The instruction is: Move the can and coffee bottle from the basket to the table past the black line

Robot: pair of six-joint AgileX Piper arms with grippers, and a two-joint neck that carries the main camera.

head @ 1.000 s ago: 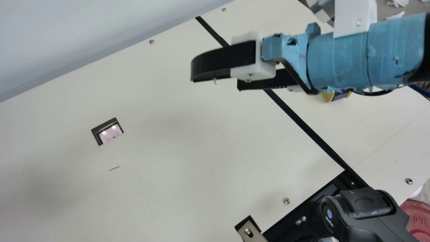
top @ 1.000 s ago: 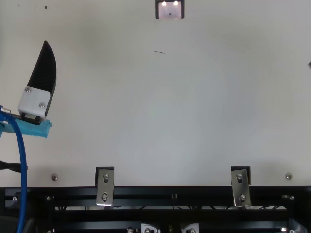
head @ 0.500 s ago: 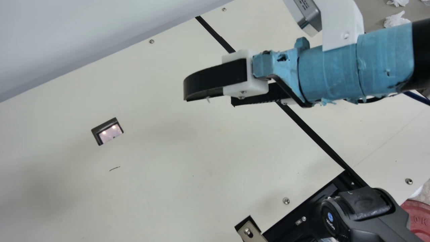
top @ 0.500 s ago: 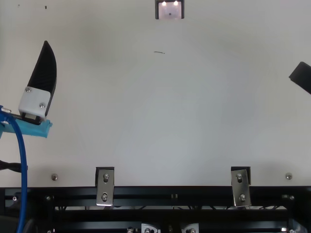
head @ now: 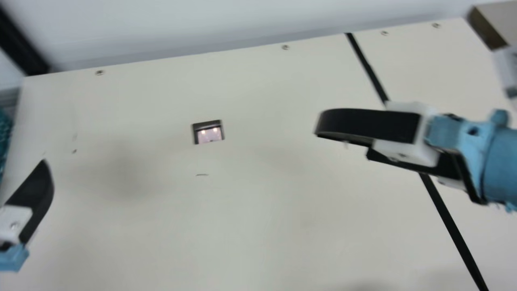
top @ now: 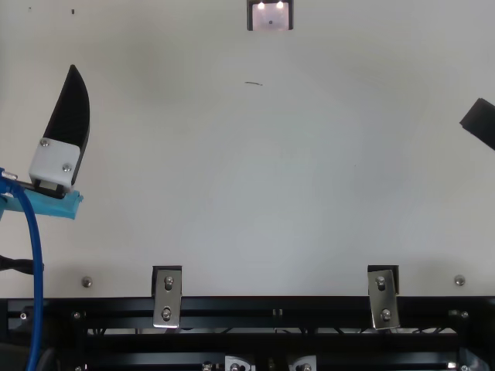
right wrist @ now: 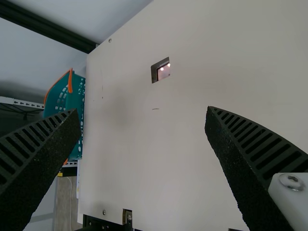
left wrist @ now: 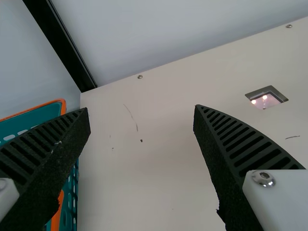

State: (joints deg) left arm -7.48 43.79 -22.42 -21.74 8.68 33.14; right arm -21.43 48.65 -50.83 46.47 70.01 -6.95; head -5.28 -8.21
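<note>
At the main view's left edge is my left gripper [head: 38, 190], one black finger showing over the table. In the left wrist view that gripper [left wrist: 142, 113] is open and holds nothing, beside the teal basket [left wrist: 74, 187] with its orange rim. My right gripper [head: 342, 144] hangs above the table near the black line [head: 448, 214], its finger ends to the left of it. The right wrist view has the same gripper [right wrist: 143, 113] open and empty, with the basket [right wrist: 74, 101] far off beyond the table's edge. The basket's inside is mostly hidden.
A small square cutout [head: 208, 131] with lights in it is set in the cream table [head: 258, 210]. A pale wall [head: 202, 24] runs along the back edge. Metal brackets [top: 167, 297] stand at the front rail. A blue cable [top: 35, 263] runs by my left arm.
The neck camera has turned toward the left, bringing my left gripper into its picture. My right gripper came slightly inward from the right, then stopped. In the top view my left gripper has kept still.
</note>
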